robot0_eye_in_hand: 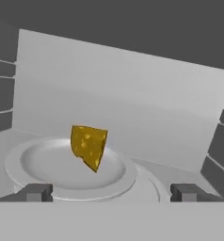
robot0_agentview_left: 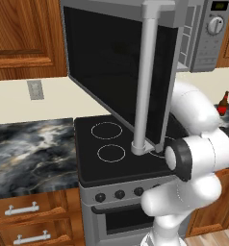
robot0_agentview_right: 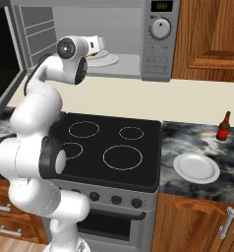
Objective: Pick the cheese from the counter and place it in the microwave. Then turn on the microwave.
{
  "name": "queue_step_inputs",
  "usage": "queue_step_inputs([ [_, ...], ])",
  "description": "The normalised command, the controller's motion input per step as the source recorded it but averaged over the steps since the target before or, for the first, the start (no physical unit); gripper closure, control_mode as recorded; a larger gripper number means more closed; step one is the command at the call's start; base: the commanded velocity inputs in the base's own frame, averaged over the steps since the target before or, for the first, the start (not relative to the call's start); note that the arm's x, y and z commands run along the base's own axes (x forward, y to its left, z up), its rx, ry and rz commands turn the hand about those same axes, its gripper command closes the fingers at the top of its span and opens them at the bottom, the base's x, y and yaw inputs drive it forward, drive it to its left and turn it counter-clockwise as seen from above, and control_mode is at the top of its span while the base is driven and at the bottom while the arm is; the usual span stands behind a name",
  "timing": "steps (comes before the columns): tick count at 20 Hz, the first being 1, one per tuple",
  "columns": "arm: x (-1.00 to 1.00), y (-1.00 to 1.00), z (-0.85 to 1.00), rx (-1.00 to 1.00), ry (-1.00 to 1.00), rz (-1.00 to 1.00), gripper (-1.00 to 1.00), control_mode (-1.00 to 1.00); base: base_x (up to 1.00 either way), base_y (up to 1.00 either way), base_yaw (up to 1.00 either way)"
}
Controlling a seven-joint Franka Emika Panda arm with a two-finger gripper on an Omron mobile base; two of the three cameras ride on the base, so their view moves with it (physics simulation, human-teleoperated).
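Microwave: door swung wide open, cavity walls close on both sides of your hand. Draw straight back out before you turn, and mind the door edge to the left.
Stovetop: bare beneath the arm, free room once you are out.
Plate inside the cavity: carries the cheese, tilted on a corner.
Fingers: spread wide, released, grasping nothing. Keep them apart and level as you retreat.
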Motion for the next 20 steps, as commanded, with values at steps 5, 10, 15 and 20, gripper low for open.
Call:
queue_step_inputs([
  [5, -0.76, -0.19, 0.1, 0.0, -0.04, -0.04, -1.0, -1.0, 0.0, 0.0, 0.0],
  [10, -0.67, -0.04, 0.08, 0.0, -0.07, -0.07, -1.0, -1.0, 0.0, 0.0, 0.0],
  [15, -0.67, -0.05, 0.12, 0.0, -0.05, -0.06, -1.0, -1.0, 0.0, 0.0, 0.0],
  [20, -0.64, -0.05, 0.22, 0.0, 0.0, -0.06, -1.0, -1.0, 0.0, 0.0, 0.0],
])
